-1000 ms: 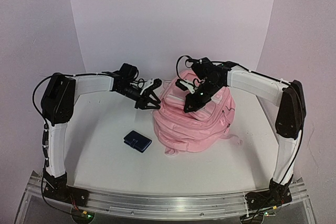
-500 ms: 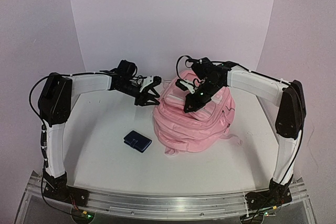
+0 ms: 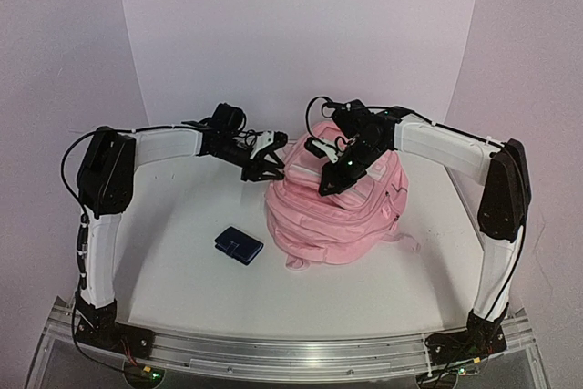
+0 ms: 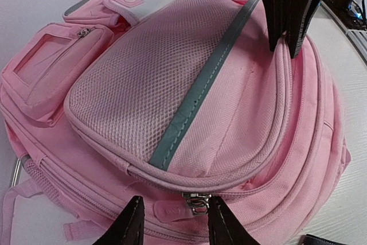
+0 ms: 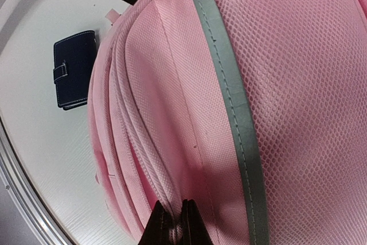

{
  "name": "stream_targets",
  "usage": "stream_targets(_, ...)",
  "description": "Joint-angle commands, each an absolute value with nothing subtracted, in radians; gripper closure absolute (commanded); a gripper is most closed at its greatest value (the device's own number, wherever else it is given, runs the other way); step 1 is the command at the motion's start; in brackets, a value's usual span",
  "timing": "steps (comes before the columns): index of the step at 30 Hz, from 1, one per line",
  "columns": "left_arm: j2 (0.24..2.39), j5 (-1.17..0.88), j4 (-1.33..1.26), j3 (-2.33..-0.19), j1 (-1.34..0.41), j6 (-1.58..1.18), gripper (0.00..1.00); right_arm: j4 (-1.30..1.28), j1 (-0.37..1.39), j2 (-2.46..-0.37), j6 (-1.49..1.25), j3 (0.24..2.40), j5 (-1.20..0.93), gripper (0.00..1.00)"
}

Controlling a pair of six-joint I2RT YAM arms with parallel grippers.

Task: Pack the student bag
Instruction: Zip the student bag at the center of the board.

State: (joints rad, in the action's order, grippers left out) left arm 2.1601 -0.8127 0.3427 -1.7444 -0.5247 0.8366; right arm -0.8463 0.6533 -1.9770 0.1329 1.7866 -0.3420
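The student bag (image 3: 332, 207), pink with a mesh front pocket and a grey stripe, lies on the white table. My left gripper (image 3: 271, 168) is at the bag's upper left edge. In the left wrist view it (image 4: 175, 225) is open, and its fingers (image 4: 133, 223) straddle a metal zip slider (image 4: 198, 202) and its pink pull tab (image 4: 169, 210) without closing on them. My right gripper (image 3: 328, 184) is shut, pinching a ridge of the bag's piping (image 5: 155, 182) between its fingertips (image 5: 184, 222). It also shows from the left wrist, gripping the pocket rim (image 4: 287, 24).
A dark blue wallet (image 3: 239, 244) with a snap tab lies on the table left of the bag, and also shows as a wallet (image 5: 74, 68) from the right wrist. A pink strap (image 3: 296, 262) trails from the bag's front edge. A curved white backdrop rises behind.
My left gripper has moved right and slightly back, up to the bag's edge. The right gripper and the bag have stayed in place.
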Motion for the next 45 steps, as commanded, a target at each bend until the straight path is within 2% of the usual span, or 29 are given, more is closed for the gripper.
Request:
stream_targets(1, 2.175, -0.814, 0.362, -1.795, -0.536, 0.865, 0.66, -0.891, 0.646, -1.994, 0.120, 1.807, -0.289, 1.00)
stream_targets(9, 2.191, -0.795, 0.377, -1.802, -0.538, 0.858, 0.86, -0.890, 0.646, -1.994, 0.123, 1.803, -0.281, 1.00)
stream_targets(14, 2.126, -0.779, 0.410, -1.771, -0.541, 0.843, 0.99, -0.890, 0.646, -2.001, 0.122, 1.804, -0.268, 1.00)
stream_targets(26, 1.986, -0.601, 0.499, -1.659, -0.573, 0.794, 1.00, -0.888, 0.646, -2.024, 0.104, 1.845, -0.224, 1.00)
stream_targets(30, 1.988, -0.555, 0.545, -1.683, -0.608, 0.725, 1.00, -0.888, 0.646, -2.045, 0.089, 1.868, -0.229, 1.00)
stream_targets(40, 1.957, -0.511, 0.489, -1.613, -0.739, 0.554, 1.00, -0.888, 0.646, -2.070, 0.064, 1.900, -0.256, 1.00)
stream_targets(45, 1.955, -0.536, 0.365, -1.576, -0.805, 0.434, 1.00, -0.888, 0.646, -2.083, 0.058, 1.916, -0.302, 1.00)
